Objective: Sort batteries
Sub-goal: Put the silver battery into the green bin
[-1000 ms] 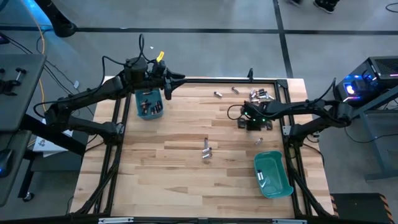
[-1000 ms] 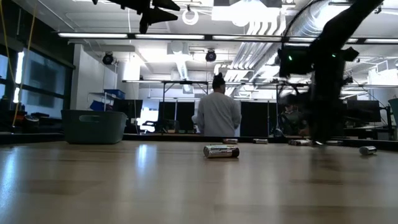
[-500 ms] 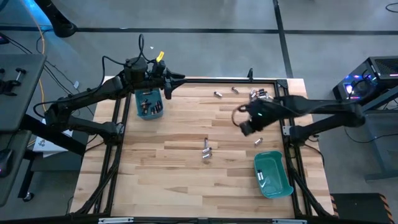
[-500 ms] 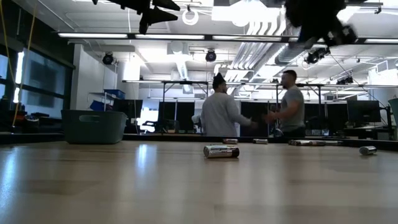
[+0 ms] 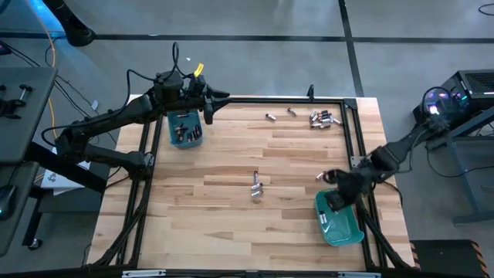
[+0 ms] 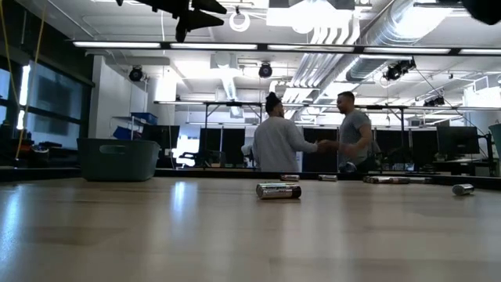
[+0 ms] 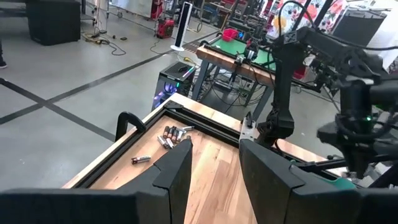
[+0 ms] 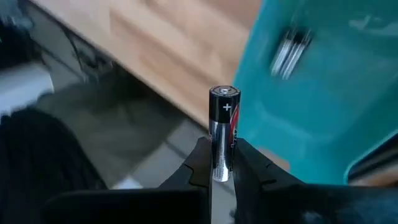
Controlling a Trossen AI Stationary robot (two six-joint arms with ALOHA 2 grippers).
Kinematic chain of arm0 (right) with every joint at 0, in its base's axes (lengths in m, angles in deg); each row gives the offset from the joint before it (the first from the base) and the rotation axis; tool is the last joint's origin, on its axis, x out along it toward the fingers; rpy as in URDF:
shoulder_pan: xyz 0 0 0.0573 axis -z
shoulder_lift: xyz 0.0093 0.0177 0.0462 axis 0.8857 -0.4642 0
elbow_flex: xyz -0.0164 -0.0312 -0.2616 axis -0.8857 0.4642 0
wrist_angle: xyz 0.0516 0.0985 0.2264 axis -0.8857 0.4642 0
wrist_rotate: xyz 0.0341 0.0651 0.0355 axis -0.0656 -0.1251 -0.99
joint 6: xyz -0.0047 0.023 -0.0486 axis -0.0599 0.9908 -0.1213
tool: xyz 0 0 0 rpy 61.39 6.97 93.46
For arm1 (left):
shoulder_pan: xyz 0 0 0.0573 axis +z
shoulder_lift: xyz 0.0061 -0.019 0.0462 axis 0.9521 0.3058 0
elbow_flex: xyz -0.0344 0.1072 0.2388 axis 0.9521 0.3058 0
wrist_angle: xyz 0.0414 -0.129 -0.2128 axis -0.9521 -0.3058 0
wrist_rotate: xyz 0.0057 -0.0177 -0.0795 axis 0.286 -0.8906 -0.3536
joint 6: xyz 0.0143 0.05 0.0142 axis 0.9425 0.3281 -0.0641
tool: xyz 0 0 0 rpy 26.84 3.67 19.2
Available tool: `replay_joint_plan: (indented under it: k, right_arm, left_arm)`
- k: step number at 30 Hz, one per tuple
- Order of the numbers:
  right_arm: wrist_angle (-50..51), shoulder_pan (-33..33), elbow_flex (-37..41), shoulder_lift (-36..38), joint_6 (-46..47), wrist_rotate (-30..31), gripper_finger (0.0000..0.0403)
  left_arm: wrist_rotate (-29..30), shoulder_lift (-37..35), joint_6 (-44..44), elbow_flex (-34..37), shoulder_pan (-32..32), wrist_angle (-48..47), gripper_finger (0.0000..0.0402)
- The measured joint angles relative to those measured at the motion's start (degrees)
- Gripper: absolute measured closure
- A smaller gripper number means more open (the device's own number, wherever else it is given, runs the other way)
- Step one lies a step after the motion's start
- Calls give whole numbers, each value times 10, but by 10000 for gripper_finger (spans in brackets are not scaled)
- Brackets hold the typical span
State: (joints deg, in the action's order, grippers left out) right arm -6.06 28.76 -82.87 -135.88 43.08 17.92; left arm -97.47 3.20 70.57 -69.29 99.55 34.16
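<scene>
Since one second, the right pincer (image 5: 333, 200) is swung above the teal bin (image 5: 346, 225), a battery (image 8: 222, 132) clenched upright inside.

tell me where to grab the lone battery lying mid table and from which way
Grip the small silvery cylindrical battery across the middle of its round body, coming straight down from above on the wooden table. It lies flat with a second cell just beyond one end, so close the fingers on its long sides, which look free.
</scene>
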Motion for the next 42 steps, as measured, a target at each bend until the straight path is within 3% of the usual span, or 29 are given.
replay_joint_plan:
  k: [8, 14, 20, 26, 38, 42]
  right_arm:
    - [-74, -84, 100, -21, 130, -3, 383]
    - [-153, -83, 192, -25, 172, 29, 383]
    - [-204, -73, 250, -27, 178, 24, 382]
    - [-214, -73, 261, -35, 159, 26, 371]
    - [-234, -73, 260, -60, 148, 17, 295]
    - [-230, -73, 227, -51, 155, -5, 288]
  left_arm:
    - [0, 0, 0, 0, 0, 0, 273]
    - [0, 0, 0, 0, 0, 0, 273]
    - [0, 0, -12, 0, 0, 0, 273]
    - [0, 0, -16, 0, 0, 0, 273]
    - [0, 0, -17, 0, 0, 9, 273]
    - [0, 0, -30, 0, 0, 9, 273]
